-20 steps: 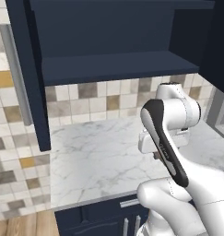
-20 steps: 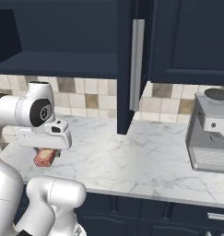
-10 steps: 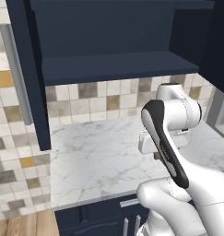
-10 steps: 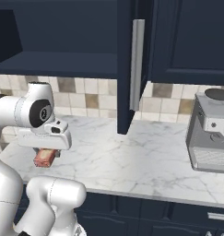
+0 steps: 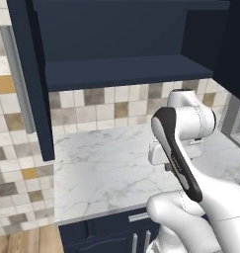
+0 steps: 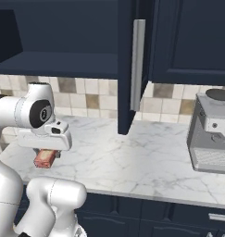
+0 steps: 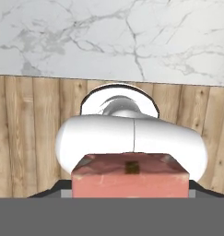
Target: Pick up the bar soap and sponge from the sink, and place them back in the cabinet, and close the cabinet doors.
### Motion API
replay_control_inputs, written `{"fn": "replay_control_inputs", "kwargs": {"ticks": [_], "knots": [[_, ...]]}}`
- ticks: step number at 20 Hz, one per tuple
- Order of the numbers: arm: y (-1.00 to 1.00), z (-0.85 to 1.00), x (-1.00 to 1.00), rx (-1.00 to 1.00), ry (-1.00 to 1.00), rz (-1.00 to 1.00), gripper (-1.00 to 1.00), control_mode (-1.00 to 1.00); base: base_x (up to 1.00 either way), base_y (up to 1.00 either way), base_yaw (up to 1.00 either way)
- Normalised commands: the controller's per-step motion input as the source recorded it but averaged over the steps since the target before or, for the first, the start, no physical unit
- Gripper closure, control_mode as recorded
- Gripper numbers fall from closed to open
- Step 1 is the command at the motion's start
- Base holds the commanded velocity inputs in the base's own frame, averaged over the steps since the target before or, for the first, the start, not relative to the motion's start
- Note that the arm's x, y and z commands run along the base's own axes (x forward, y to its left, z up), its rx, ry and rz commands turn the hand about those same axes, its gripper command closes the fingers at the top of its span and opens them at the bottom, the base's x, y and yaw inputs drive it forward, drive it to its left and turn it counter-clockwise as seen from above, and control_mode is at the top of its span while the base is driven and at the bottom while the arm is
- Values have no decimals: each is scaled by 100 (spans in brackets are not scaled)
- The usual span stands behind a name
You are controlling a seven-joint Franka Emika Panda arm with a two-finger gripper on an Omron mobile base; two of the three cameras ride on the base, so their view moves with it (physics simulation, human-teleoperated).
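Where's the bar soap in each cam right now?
Left base view: can't make it out; the arm's forearm and wrist cover the spot where the gripper hangs.
Right base view: bar soap at lower left, held under the gripper, above the marble counter.
Hand view: bottom centre, between the finger tips.
Shared landmark: the marble counter, also along the top of the hand view.

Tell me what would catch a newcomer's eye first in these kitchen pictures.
Probably the bar soap, an orange-red block clamped in the gripper above the marble counter. Next, the cabinet overhead, its doors swung open. A grey coffee machine stands at the counter's right end.
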Motion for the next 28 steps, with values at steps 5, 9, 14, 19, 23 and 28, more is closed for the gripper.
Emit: {"fn": "replay_control_inputs", "kwargs": {"ticks": [5, 9, 14, 19, 23, 28], "knots": [[-5, 0, 0, 0, -1, 2, 100, -100, 0, 0, 0], [0, 10, 0, 0, -16, 1, 100, -100, 0, 0, 0], [0, 41, 0, 0, -20, 0, 100, -100, 0, 0, 0], [0, 66, 0, -1, -16, 0, 100, -100, 0, 0, 0], [0, 74, 0, -1, -8, 0, 100, -100, 0, 0, 0], [0, 64, 0, 0, -9, 0, 100, -100, 0, 0, 0]]}}
